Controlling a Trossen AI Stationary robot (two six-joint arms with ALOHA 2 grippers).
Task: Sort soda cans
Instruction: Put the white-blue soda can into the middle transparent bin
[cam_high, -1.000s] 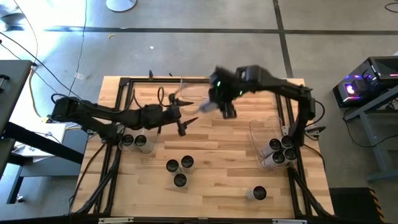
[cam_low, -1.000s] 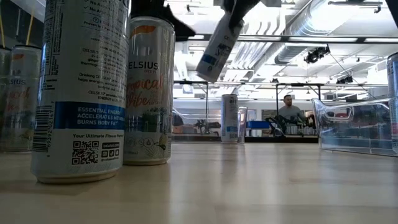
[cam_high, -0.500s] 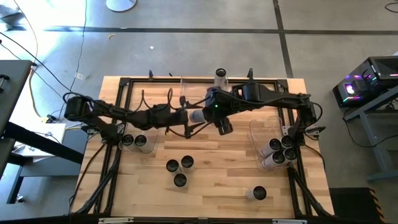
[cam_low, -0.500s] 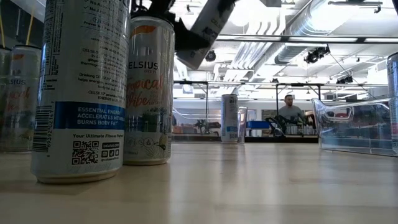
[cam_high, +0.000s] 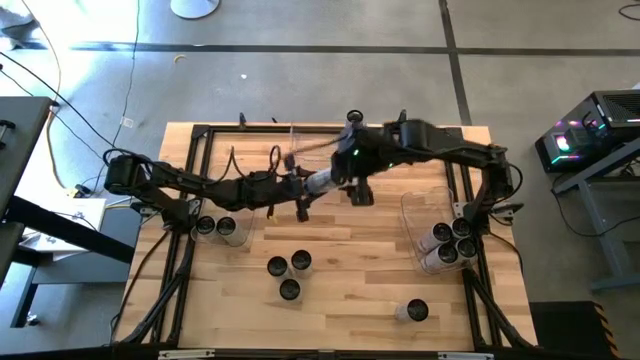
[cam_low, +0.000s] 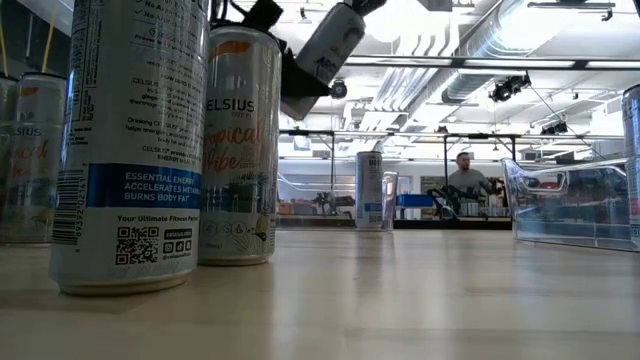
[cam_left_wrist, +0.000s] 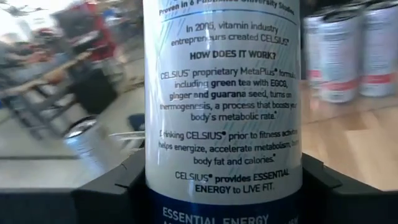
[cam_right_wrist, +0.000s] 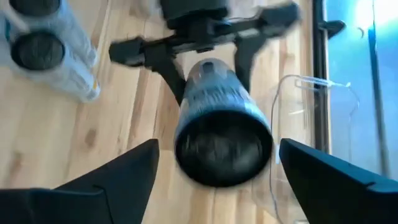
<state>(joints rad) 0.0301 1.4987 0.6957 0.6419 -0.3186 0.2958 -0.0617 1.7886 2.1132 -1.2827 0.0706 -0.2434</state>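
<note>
Soda can (cam_high: 320, 183) passed from right gripper (cam_high: 352, 186) since the earlier frame, now clamped between left gripper (cam_high: 300, 186) fingers, held tilted above table (cam_high: 340, 290), right gripper spread wide just beyond its end.

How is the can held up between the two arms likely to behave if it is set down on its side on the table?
The can is a smooth cylinder, so it would probably roll across the flat wooden table. Its glossy printed wall looks slippery and thin, so it may dent. The left gripper clamps its sides, and the right gripper stands open around its end.
</note>
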